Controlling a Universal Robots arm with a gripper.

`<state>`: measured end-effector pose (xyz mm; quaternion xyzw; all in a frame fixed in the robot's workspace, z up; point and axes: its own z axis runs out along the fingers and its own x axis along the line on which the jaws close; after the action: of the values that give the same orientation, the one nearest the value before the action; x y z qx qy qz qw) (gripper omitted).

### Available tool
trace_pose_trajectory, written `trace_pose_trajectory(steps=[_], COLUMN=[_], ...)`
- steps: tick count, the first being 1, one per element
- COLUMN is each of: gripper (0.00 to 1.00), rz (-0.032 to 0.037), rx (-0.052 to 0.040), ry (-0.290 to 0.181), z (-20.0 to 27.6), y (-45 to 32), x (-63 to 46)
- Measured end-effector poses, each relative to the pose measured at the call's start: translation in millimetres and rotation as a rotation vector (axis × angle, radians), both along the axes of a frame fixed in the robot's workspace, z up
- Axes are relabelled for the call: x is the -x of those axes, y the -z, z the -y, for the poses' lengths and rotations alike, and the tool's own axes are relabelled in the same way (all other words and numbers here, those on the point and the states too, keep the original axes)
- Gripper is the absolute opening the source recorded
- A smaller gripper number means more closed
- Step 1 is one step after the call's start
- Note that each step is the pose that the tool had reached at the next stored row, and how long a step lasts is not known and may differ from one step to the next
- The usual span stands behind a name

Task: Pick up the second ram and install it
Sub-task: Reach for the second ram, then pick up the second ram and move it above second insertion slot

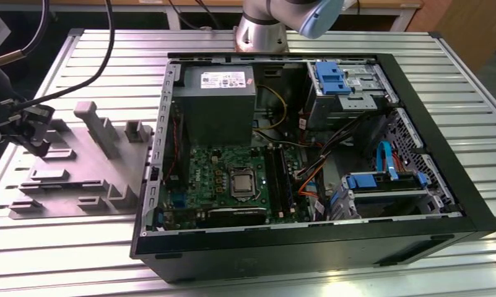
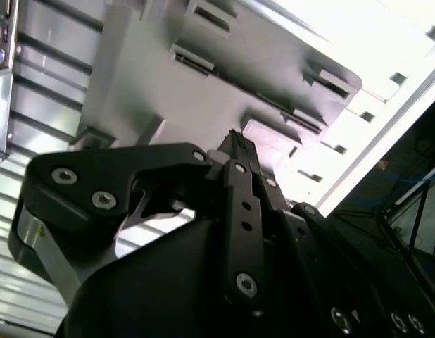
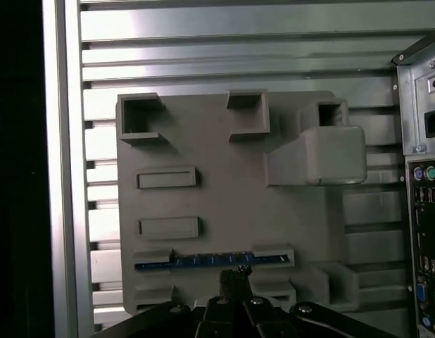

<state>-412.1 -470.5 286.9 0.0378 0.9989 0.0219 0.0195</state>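
Observation:
The second ram (image 3: pixel 196 260) is a thin blue stick standing on edge in a long slot of the grey fixture plate (image 3: pixel 217 204). In the first wrist view my gripper (image 3: pixel 235 274) hangs just beside the stick's middle, its black fingertips drawn together with nothing between them. In the second wrist view the gripper (image 2: pixel 235 143) points down at the same plate (image 2: pixel 203 84), fingers closed. In the exterior view the gripper (image 1: pixel 37 145) hovers over the plate's (image 1: pixel 82 173) far left end, well away from the open computer case (image 1: pixel 314 232).
The case lies open on the slatted metal table (image 1: pixel 446 68), showing a green motherboard (image 1: pixel 223 170), grey power supply (image 1: pixel 218 93) and blue drive bays (image 1: pixel 380 182). Raised blocks (image 3: pixel 319 155) stand on the fixture. The case's rear panel (image 3: pixel 421 176) borders the plate.

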Motion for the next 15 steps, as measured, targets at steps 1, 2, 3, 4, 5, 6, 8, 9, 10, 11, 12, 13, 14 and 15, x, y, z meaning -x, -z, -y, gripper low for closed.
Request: trace_pose_trajectory(steps=[1,2,3,4,5,6,8,9,10,11,12,13,14,15], gripper=[0.10,0.10,0.10,0.10,0.10,0.10,0.10,0.10,0.10,0.10,0.10,0.10,0.10,0.10], rz=[0.0001,0.0002,0.0000,0.0000,0.0000,0.0000,0.0000,0.0001,0.0000,-0.0001,0.0000,0.0000,0.0000,0.0000], rx=[-0.0002,-0.0002,-0.0001,-0.0001,-0.0001,-0.0001,-0.0001,-0.0001,0.0000,0.0000,0.0000,-0.0001,0.0000,0.0000], ry=[0.000,0.000,0.000,0.000,0.000,0.000,0.000,0.000,0.000,0.000,0.000,0.000,0.000,0.000], z=[0.0,0.1,0.1,0.1,0.0,0.0,0.0,0.0,0.0,0.0,0.0,0.0,0.0,0.0], y=[1.6,3.4,5.2,6.9,8.5,10.1,13.3,14.4,14.6,14.6,14.7,14.8,14.8,14.8], x=[0.5,0.6,0.7,0.8,1.0,1.1,1.4,1.5,1.5,1.5,1.5,1.5,1.5,1.5])
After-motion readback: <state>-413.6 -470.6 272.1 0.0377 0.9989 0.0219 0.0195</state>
